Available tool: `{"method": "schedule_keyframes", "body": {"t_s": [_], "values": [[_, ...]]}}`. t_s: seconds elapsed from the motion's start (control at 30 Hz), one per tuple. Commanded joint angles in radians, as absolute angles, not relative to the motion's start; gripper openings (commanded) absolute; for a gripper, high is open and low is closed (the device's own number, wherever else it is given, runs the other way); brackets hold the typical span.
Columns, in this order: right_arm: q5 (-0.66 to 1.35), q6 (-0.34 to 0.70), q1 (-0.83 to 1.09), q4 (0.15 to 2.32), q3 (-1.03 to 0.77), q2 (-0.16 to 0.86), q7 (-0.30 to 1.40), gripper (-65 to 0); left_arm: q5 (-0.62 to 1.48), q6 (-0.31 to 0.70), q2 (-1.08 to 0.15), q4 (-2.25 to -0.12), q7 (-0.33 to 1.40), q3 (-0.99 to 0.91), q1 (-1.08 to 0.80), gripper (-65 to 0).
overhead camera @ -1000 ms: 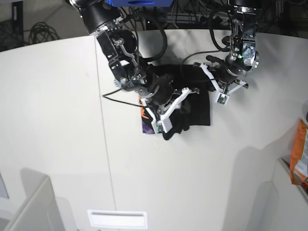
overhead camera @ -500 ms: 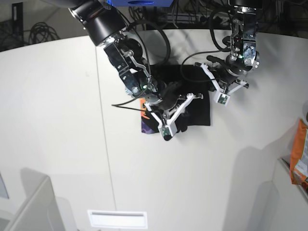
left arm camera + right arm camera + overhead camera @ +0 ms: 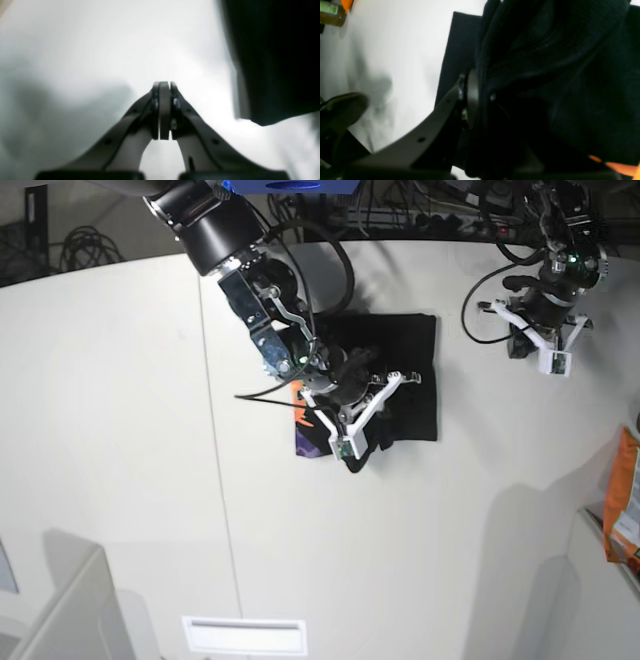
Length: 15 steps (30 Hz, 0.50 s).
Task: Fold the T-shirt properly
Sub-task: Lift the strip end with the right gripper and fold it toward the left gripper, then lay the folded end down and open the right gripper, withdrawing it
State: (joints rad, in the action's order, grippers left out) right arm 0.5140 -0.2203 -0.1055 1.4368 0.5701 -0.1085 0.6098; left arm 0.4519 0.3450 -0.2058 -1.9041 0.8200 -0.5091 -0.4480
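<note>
The black T-shirt (image 3: pixel 405 375) lies folded on the white table (image 3: pixel 120 430), with a bit of orange and purple print (image 3: pixel 305 430) showing at its left edge. My right gripper (image 3: pixel 347 448) is shut on a bunched fold of the T-shirt at its front left. In the right wrist view one finger (image 3: pixel 470 95) presses into the black cloth (image 3: pixel 557 75), and orange print (image 3: pixel 620 168) shows at the lower right. My left gripper (image 3: pixel 553 363) is shut and empty over bare table, to the right of the shirt. In the left wrist view its pads (image 3: pixel 163 110) are together, with the shirt edge (image 3: pixel 275 62) at the upper right.
An orange packet (image 3: pixel 622 505) sits at the right edge of the base view. A seam (image 3: pixel 215 440) runs down the table. A white slotted panel (image 3: pixel 243 635) lies at the front. Cables (image 3: pixel 90 245) hang behind the table's far edge.
My left arm has pulled up and to the right, away from the shirt's right side. The right gripper keeps its hold on the fold and has shifted slightly right.
</note>
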Motion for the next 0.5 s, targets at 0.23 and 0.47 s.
{"method": "schedule_keyframes", "body": {"t_s": [0.23, 0.47], "values": [[0.518, -0.211, -0.122, 1.454, 0.573, -0.128, 0.588, -25.5, 0.61, 0.343, -0.3, -1.919, 0.802, -0.685, -0.507, -65.0], [0.518, -0.211, -0.125, 1.454, 0.575, -0.14, 0.588, -25.5, 0.61, 0.343, -0.295, -1.913, 0.802, -0.731, -0.51, -65.0]]}}
